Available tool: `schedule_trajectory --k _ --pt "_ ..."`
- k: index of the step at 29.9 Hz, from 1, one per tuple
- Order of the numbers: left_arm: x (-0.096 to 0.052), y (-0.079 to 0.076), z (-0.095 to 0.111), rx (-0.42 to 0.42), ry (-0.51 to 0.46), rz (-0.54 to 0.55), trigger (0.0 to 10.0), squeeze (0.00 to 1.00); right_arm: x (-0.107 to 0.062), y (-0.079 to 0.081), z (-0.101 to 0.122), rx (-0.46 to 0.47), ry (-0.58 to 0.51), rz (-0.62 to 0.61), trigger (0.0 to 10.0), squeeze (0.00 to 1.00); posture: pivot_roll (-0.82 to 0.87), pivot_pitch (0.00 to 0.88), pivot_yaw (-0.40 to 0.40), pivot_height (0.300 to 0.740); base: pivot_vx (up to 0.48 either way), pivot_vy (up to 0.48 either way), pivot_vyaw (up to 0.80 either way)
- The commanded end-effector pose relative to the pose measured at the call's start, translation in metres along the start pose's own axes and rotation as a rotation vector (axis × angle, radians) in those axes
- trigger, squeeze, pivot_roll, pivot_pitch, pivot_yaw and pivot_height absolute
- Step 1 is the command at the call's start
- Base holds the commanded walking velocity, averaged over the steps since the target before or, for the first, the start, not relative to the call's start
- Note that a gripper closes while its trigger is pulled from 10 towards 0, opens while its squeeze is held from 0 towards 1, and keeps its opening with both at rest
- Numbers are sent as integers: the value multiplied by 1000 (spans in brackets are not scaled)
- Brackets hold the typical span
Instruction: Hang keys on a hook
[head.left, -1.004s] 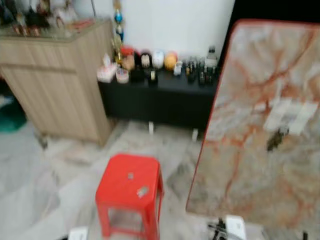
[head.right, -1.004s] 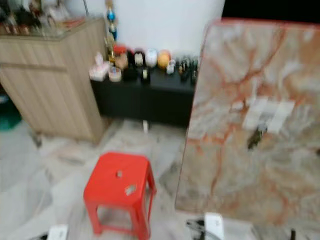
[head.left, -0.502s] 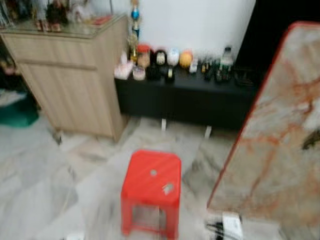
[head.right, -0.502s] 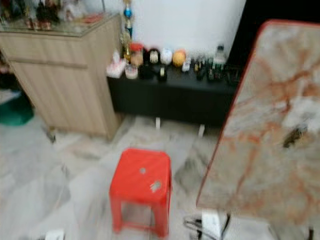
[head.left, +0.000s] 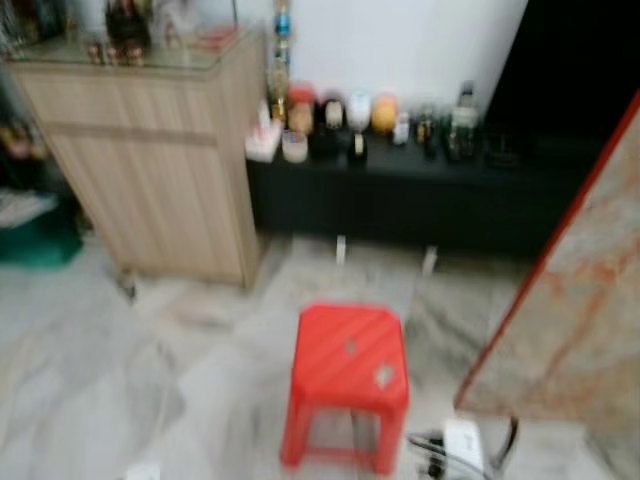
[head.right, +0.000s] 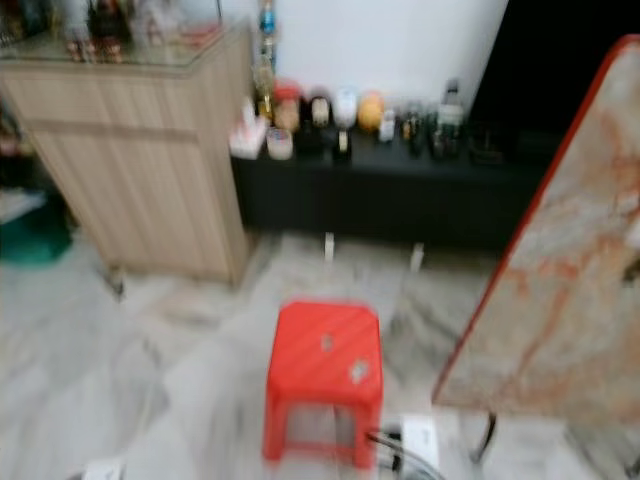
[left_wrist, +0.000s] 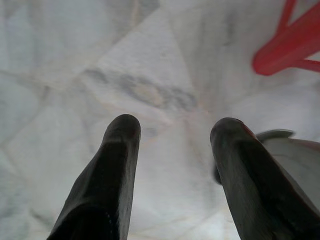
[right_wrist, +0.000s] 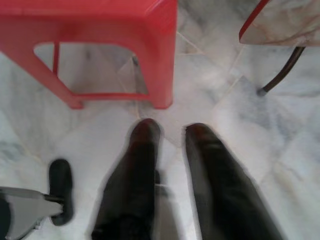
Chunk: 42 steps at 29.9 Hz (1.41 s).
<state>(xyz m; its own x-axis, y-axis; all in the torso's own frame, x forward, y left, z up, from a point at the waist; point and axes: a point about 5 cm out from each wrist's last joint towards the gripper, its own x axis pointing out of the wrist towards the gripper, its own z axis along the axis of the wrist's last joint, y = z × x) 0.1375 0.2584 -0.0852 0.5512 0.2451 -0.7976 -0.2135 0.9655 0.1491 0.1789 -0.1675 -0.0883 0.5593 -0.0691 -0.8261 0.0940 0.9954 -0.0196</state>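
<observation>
Left wrist view is showing the left gripper (left_wrist: 175, 130) hanging over the marble floor (left_wrist: 75, 75), its two black fingers standing wide apart with nothing between them. A leg of the red stool (head.left: 348, 350) is lying ahead of it and to one side.

Right wrist view is showing the right gripper (right_wrist: 172, 131) pointing down at the floor just short of the stool. Its fingers are parted by a narrow gap only, and nothing can be made out in that gap.

Both eye views are blurring, so small things are not resolving. The keys are not showing plainly. A small dark speck (head.right: 632, 270) is sitting on the marble-topped bench (head.right: 570, 300), well apart from both grippers, up and beyond the right one. What it is cannot be told. No hook is identifiable.

Handling assessment, as a judgement: keys are light, hard and loose-jointed, so they are likely to swing and slip on smooth pads. Lying flat on the red stool, they are offering little edge to catch. The ring looks the soundest place to take hold, pinched across its wire, leaving its opening free for the hook.
</observation>
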Motion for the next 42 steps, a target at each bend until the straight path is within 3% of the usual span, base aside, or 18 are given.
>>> schedule_trajectory --k 1,10,14,20,42 --pt "0 -5 -4 -13 17 -16 10000 0 -1 -12 -6 2 19 -29 10000 0 66 0 -13 740 0 394 0" --pt "0 -6 -4 -6 17 -18 10000 0 -1 -12 -6 6 16 -27 10000 0 66 0 -12 740 0 255 0" --pt "1 -23 0 1 2 -36 10000 0 -1 -12 -6 6 15 -27 10000 0 66 0 -11 740 0 0 0" --pt "2 -28 2 -7 -8 -45 10000 0 -1 -12 -7 5 16 -25 10000 0 67 0 -11 740 0 0 0" --pt "2 -28 4 -1 -20 -67 10000 0 -1 -10 -6 -22 15 1 10000 0 67 0 -9 740 0 0 0"
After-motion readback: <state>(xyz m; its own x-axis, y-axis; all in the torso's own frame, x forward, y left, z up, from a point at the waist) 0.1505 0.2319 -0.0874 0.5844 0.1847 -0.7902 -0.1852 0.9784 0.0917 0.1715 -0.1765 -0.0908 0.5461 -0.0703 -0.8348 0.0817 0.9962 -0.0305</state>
